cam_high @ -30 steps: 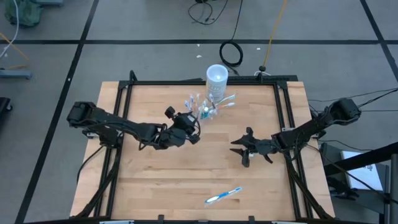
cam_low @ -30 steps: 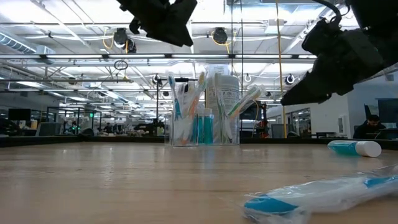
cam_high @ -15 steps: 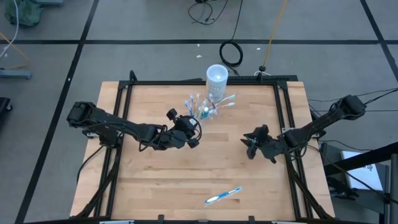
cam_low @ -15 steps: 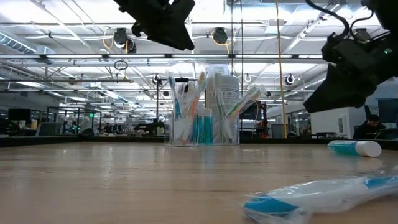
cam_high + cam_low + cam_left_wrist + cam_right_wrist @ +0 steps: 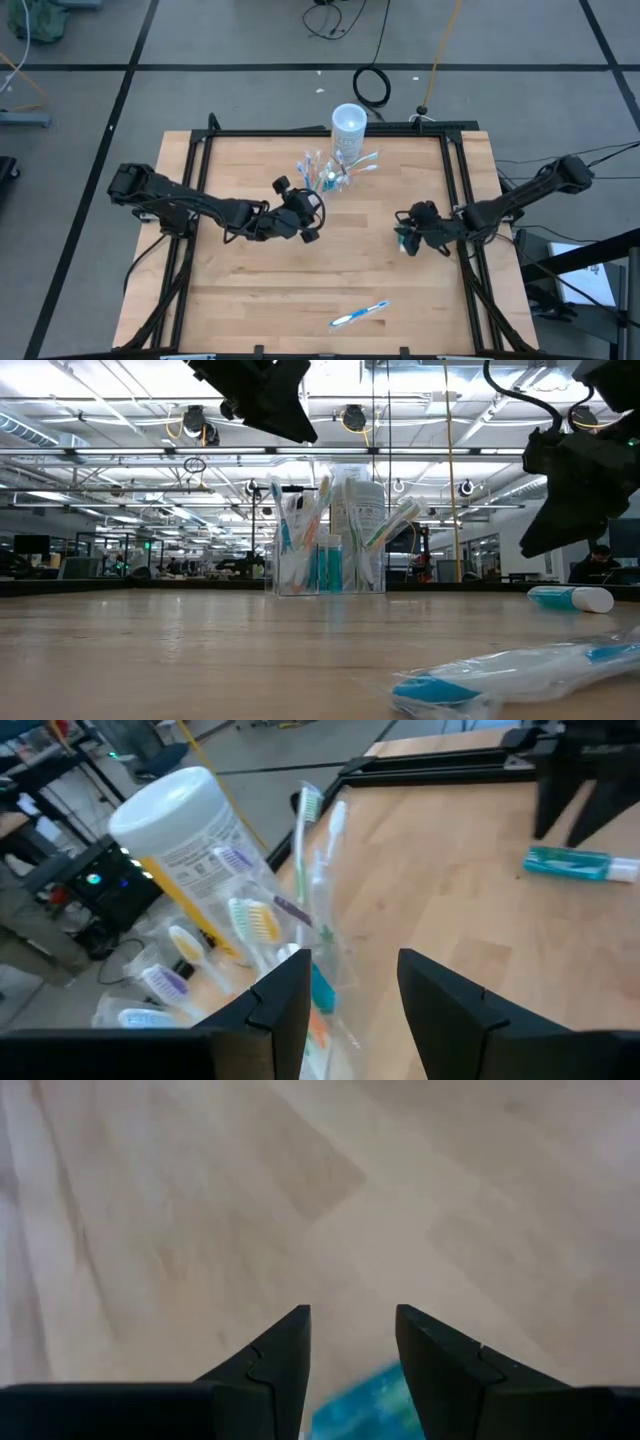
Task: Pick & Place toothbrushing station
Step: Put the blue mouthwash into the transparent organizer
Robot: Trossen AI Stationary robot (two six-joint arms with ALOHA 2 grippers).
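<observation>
Clear plastic compartmented toothbrushing station (image 5: 327, 172), brushes upright, stands at table's far edge, just before tall white cup (image 5: 348, 125). Left gripper (image 5: 350, 995), fingers apart, hovers beside it. Right gripper (image 5: 352, 1350), fingers apart, over teal tube (image 5: 372, 1398). Risk: finger snags protruding brushes, tips station or cup.

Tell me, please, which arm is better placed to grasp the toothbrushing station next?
Probably the left. The left gripper hangs just beside the toothbrushing station, open fingers facing it. The right gripper hovers far away, above a toothpaste tube.
</observation>
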